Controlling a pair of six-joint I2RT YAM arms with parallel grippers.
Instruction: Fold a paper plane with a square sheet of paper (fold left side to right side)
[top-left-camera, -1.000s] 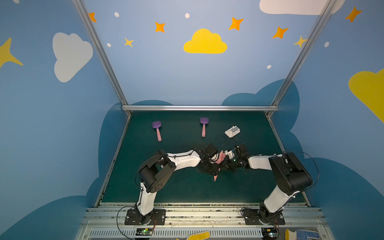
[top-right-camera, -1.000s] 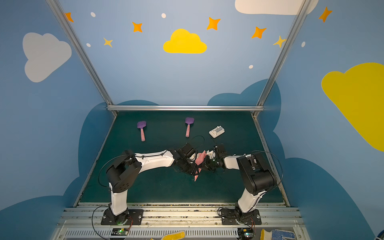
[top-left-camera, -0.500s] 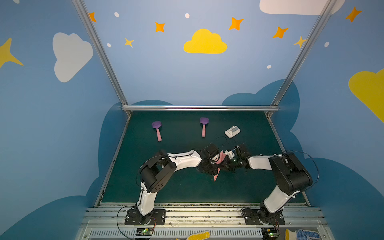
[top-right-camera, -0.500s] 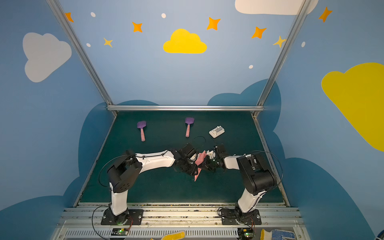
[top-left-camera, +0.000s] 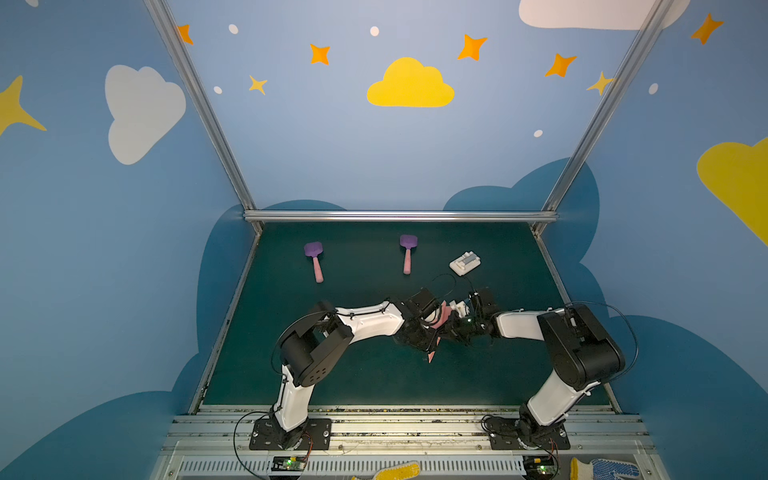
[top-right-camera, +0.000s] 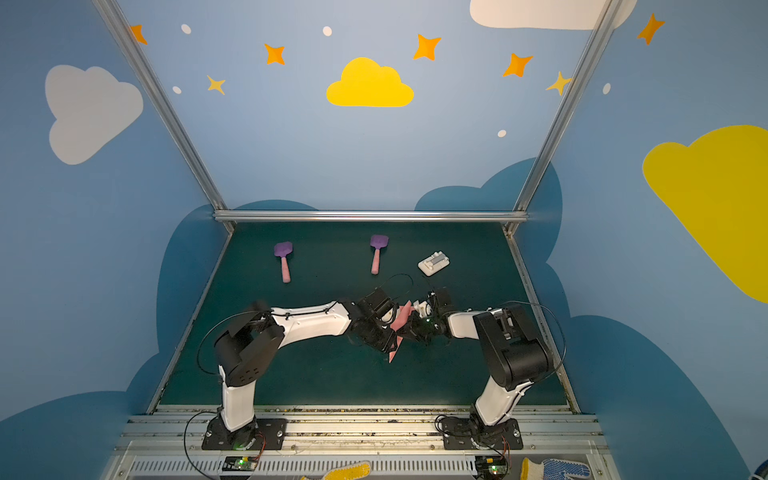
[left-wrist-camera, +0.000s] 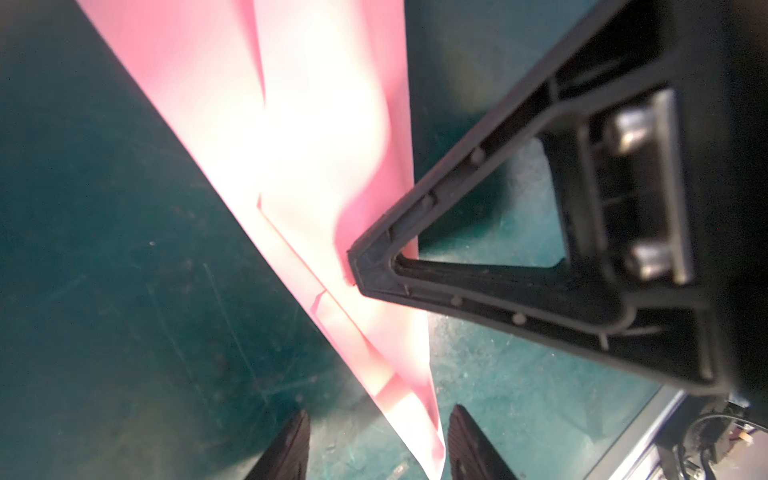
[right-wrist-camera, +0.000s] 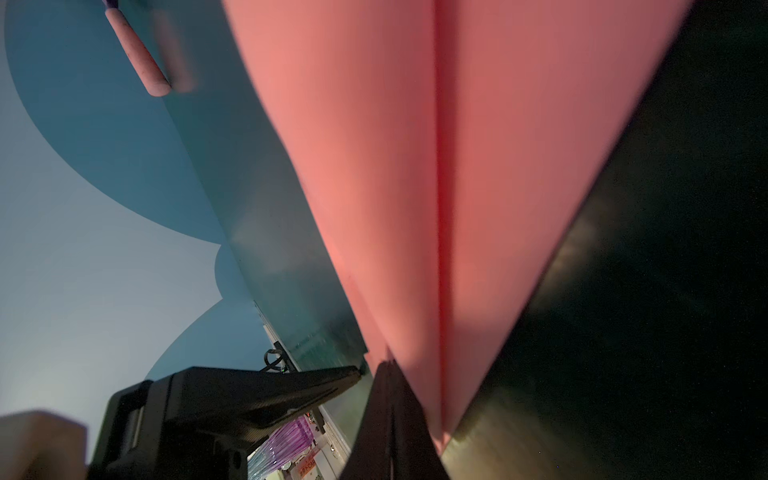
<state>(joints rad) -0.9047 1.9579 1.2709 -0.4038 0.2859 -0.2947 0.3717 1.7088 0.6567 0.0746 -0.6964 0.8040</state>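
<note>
The salmon-pink paper plane lies slantwise on the green mat at mid-table, between the two wrists in both top views. Its pointed end reaches toward the front. My right gripper is shut on the plane's edge; in the left wrist view its black fingertip pinches the creased paper. My left gripper stands open, with the plane's narrow tip between its fingers, close to one pad. In the right wrist view the folded paper shows a centre crease.
Two purple spatulas with pink handles lie toward the back of the mat. A small white block lies back right. Metal rails edge the mat. Gloves lie at the front rail.
</note>
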